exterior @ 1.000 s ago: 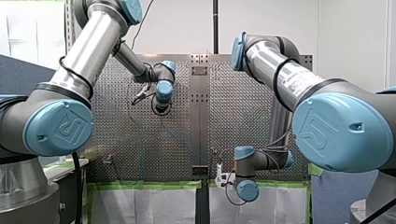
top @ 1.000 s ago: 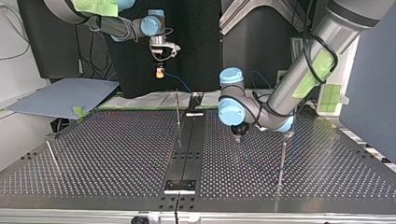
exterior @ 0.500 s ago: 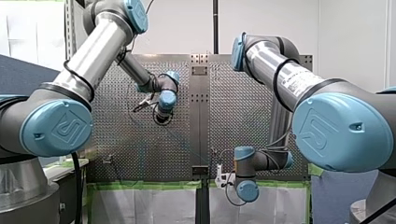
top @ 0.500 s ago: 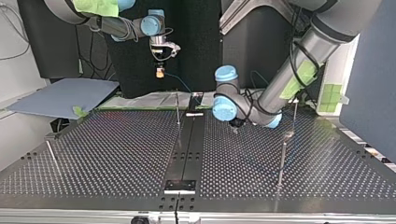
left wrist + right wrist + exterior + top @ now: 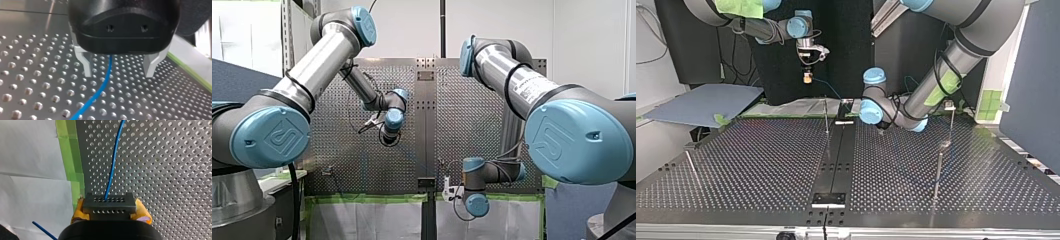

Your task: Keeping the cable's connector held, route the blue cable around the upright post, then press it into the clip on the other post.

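In the right wrist view my right gripper is shut on the grey connector block, its yellow pads on either side. The blue cable leaves the block and runs out over the perforated plate. The top view shows that gripper above the table's far edge, with the cable trailing down. My left gripper is open, low over the plate, and the cable lies between its fingers, untouched. A thin upright post stands near the middle. A post with a clip stands at the top view's right.
A second thin post stands in front of the clip post, and a leaning rod is at the top view's left. A dark rail runs down the table's middle. Green tape and white paper line the table's far edge.
My left arm has swung its gripper low over the plate toward the table's far edge and the middle post. My right gripper has stayed put, still holding the connector.
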You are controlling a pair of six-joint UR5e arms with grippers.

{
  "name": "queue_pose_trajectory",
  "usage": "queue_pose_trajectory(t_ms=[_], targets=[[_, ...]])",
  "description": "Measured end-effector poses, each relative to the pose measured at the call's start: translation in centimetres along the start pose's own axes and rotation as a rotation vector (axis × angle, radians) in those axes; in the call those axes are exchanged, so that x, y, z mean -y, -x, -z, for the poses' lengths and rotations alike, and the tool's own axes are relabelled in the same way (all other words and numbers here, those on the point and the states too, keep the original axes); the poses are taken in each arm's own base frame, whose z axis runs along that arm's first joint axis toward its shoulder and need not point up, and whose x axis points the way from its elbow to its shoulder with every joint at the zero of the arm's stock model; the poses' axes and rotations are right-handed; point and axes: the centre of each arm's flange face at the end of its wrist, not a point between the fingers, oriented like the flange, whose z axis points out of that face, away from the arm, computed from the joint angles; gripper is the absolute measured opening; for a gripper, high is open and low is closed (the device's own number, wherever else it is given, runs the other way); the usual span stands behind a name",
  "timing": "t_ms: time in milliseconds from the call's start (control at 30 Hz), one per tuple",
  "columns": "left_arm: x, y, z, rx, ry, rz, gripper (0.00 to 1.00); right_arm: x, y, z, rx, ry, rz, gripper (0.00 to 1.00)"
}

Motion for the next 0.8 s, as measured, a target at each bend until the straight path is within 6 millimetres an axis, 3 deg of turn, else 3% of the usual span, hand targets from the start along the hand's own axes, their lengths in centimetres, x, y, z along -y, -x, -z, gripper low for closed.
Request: queue_pose_trajectory(t_ms=[267,533,800], targets=[[0.6,0.3,-0.4,0.042,-0.036,0.078,1.0,0.2,0.1,0.0,-0.004,-0.015,-0.001,0.0],[2.5,-1.0,-1.0,0.029,-0.087,0.094,1.0,0.6,0.1,0.0,-0.012,-0.047,-0.002,0.0],[3.2,-1.0,-1.1,0.045,-0.121,0.125,1.0,0.8,0.1,-0.1,-0.018,-0.067,-0.003,0.0]])
